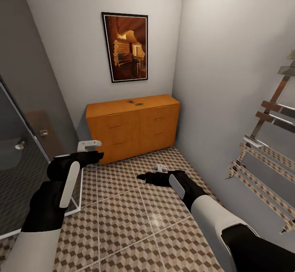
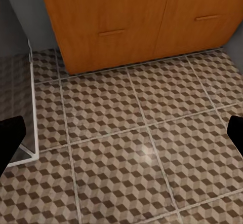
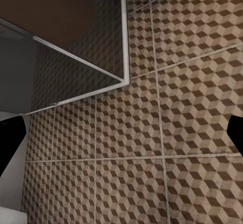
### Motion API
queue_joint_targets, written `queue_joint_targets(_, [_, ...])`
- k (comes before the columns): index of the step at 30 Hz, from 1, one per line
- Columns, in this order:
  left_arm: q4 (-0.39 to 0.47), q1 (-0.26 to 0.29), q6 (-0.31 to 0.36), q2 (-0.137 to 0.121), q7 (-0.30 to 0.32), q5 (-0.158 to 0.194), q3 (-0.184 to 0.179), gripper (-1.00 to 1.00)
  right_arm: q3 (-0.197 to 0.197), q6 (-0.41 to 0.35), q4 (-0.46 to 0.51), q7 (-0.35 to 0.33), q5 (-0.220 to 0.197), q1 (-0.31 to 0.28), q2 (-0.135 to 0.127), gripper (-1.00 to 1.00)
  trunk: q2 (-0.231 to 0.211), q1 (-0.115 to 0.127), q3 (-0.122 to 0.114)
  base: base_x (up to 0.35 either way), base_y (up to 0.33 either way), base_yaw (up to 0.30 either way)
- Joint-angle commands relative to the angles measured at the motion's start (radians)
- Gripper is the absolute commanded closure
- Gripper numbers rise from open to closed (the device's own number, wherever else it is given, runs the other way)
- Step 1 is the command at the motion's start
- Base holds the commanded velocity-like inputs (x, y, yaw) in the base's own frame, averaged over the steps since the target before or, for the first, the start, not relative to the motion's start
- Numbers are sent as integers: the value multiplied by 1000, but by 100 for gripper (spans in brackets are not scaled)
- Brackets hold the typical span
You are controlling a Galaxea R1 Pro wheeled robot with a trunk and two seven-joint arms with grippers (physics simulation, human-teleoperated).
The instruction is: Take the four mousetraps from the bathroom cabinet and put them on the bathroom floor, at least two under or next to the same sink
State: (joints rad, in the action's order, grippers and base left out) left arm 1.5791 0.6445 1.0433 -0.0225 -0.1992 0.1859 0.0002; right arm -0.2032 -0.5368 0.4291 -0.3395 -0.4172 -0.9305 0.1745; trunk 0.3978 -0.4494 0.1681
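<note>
**Both arms raised over open tiles, cabinet ahead against the far wall**

Nearest to the robot, the bathroom floor (image 1: 123, 214) with its small cube pattern lies bare between the two arms, and it gives open room forward up to the cabinet. On the left side this room is limited by a glass shower panel (image 1: 24, 149) with a thin white frame; its lower corner stands on the tiles just beside the left arm. On the right side a plain wall closes the space, and a chrome towel rail (image 1: 266, 149) is fixed on it.

The left arm is bent and points forward, with the left gripper (image 1: 91, 149) held above the tiles near the glass corner. In the left wrist view its two dark fingertips (image 2: 11, 135) stand far apart at the picture's edges, with nothing between them. The right arm reaches forward and inward, and the right gripper (image 1: 155, 174) hangs over the middle of the floor. In the right wrist view its fingertips (image 3: 11, 140) are also spread wide and hold nothing.

Farther on, the orange-brown cabinet (image 1: 133, 126) stands against the far wall, its right end at the corner, all drawers closed. On its flat top, near the middle, small dark mousetraps (image 1: 135, 102) lie; how many I cannot tell. Above hangs a framed picture (image 1: 125, 47).
</note>
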Motion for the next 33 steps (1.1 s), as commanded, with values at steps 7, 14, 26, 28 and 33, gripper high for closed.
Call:
queue_joint_targets(7, [2, 0, 4, 0, -8, 12, 0, -100, -1, -3, 0, 0, 0, -1, 0, -100, 2, -1, 2, 0, 0, 0])
queue_joint_targets(14, [3, 0, 4, -1, -7, 13, -1, -100, -1, -3, 0, 0, 0, -1, 0, -100, 2, -1, -2, 0, 0, 0])
queue_joint_targets(26, [4, 0, 4, -1, -7, 14, -5, -100, -1, -3, 1, 0, 1, 2, 0, -100, 2, -1, -18, 0, 0, 0])
queue_joint_targets(28, [4, 0, 4, -1, -7, 14, -8, -100, -1, -3, 1, 0, 1, 2, 0, -100, 2, -1, -21, 0, 0, 0])
queue_joint_targets(33, [7, 0, 4, -1, -7, 14, -17, -100, -1, -3, 2, -1, 1, 2, 0, -100, 2, -1, -29, 0, 0, 0])
